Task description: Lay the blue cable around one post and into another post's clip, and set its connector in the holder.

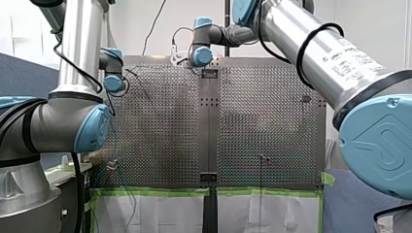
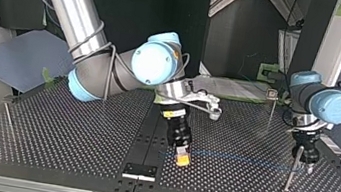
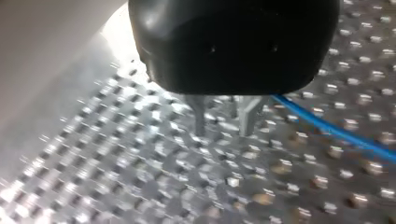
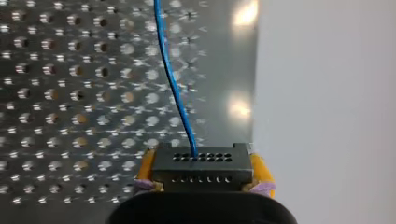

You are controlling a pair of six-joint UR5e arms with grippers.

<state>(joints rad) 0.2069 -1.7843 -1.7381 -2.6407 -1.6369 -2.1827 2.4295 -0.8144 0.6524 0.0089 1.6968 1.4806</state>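
**Right arm.** My right gripper (image 4: 204,173) is clamped on the black connector (image 4: 203,161), with a yellow pad (image 4: 146,169) pressed against each flank. The blue cable (image 4: 173,86) leaves the connector's perforated face and runs ahead over the perforated table (image 4: 60,93), close to the plate's edge.

**Position, top view.** The connector hangs low over the table, just beside the centre rail (image 2: 152,131). It is apart from the black block (image 2: 140,170) (pale-faced), which is mounted on the rail at the view's near edge. From the connector the cable stretches toward the view's right, low above the plate, as far as a thin post (image 2: 289,177).

**Left arm.** My left gripper (image 2: 306,164) stands just beside that thin post. In the left wrist view its metal fingers (image 3: 200,114) are parted by a narrow gap. The cable passes beside one finger and runs away across the table. The view is too blurred to tell whether the cable touches that finger.

**Surroundings.** A post with a small square head (image 2: 272,96) stands further back, well apart from the cable. Another thin post (image 2: 8,114) stands at the top view's left. In the front view the bulk of both arms hides the grippers and the cable.
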